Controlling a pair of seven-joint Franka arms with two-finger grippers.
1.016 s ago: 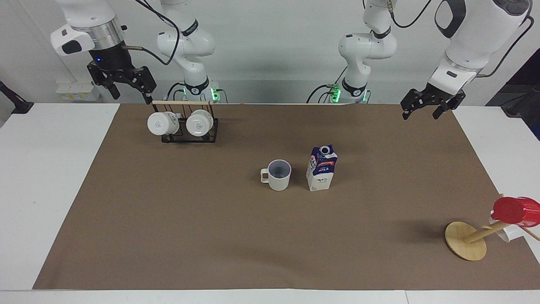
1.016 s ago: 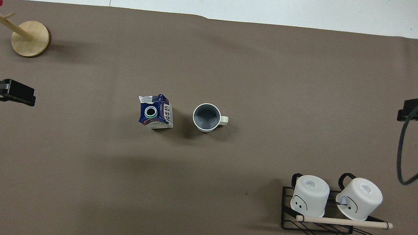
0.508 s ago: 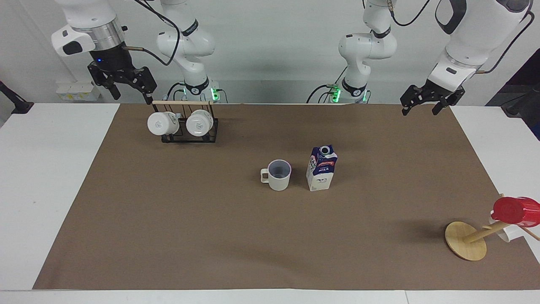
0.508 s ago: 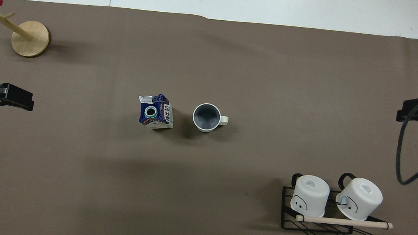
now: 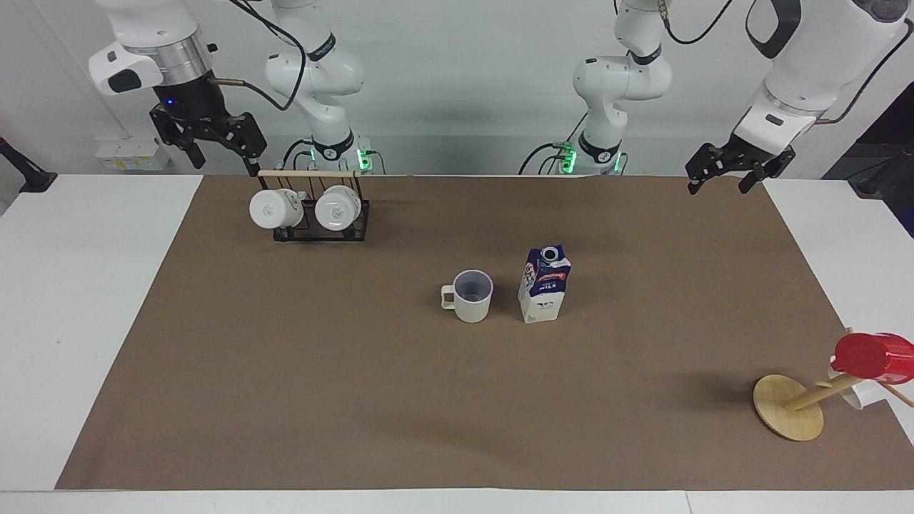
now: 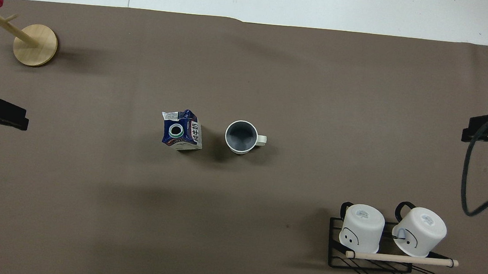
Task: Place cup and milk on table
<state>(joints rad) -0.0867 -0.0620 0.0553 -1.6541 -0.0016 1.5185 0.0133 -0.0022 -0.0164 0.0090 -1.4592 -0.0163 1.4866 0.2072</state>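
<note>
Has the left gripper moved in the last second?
Yes. In the overhead view the left gripper has drawn back toward the left arm's end of the table, away from the milk, which has stayed put.

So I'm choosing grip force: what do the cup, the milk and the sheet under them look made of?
The cup looks like matte ceramic, possibly enamel or plastic: off-white outside without glare, grey-blue inside. The milk looks like coated paperboard: folded gable top, printed faces, sharp creased edges, round plastic-looking spout. The sheet on the table looks like dull brown paper, with a slightly wavy edge.
</note>
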